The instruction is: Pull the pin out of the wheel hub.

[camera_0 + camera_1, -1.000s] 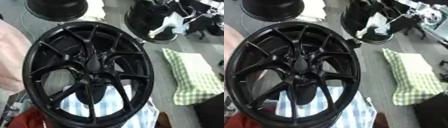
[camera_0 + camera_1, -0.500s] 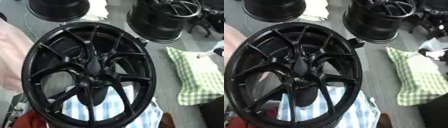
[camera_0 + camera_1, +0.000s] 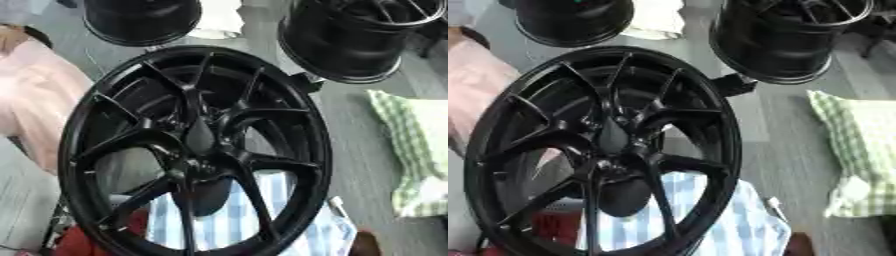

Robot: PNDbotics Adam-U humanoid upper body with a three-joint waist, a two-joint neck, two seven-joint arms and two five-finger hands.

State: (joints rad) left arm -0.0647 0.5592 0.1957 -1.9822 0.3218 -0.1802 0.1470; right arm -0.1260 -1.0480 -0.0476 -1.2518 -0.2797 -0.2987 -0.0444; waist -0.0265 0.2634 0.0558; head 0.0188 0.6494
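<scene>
One large black wheel hub fills most of the view, lying flat, its spoked face up. Nearest the camera, at the bottom, a blue-and-white striped cloth lies under and behind its lower rim, with something red beside it at the lower left. Thin paired spokes run from the hub's glossy outer rim to a dark centre, where a rounded black shape shows just below the middle, behind the spokes. A dark grey pointed cone stands out at the centre. Through the gaps between the spokes the striped cloth and a grey surface are visible.

Only part of a white robot hand shows at the right, in front of the green-and-white checked cloth, so how the hands' fingers stand cannot be told.

To the left of the hub lies a pale pink cloth. To the right, on the grey surface, lies a green-and-white checked cloth, well apart from the hub's rim.

Farther back stand two more black wheels: one at the upper left and a deeper one at the upper right, its open barrel showing spokes inside. A white cloth lies between them.
</scene>
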